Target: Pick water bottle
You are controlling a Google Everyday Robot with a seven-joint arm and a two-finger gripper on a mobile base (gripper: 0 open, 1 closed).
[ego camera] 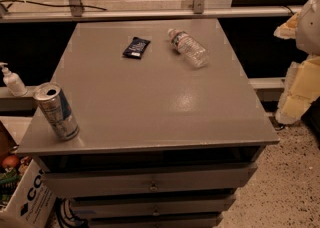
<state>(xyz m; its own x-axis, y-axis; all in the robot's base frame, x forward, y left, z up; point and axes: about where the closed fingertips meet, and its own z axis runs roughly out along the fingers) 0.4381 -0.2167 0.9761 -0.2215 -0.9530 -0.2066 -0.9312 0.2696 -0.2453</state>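
Observation:
The water bottle (188, 48) is a small clear ribbed bottle with a white cap. It lies on its side at the far right of the grey cabinet top (150, 102), with its cap pointing toward the far left. My gripper (299, 84) shows as a blurred white and yellow shape at the right edge of the camera view. It is beyond the cabinet's right side and well to the right of the bottle, and it touches nothing on the top.
A silver-and-blue drink can (56, 111) stands at the near left corner. A dark blue packet (136, 47) lies left of the bottle. A white pump dispenser (12, 79) stands on a ledge to the left. Drawers (150, 182) are below, and a cardboard box (25, 199) is at the lower left.

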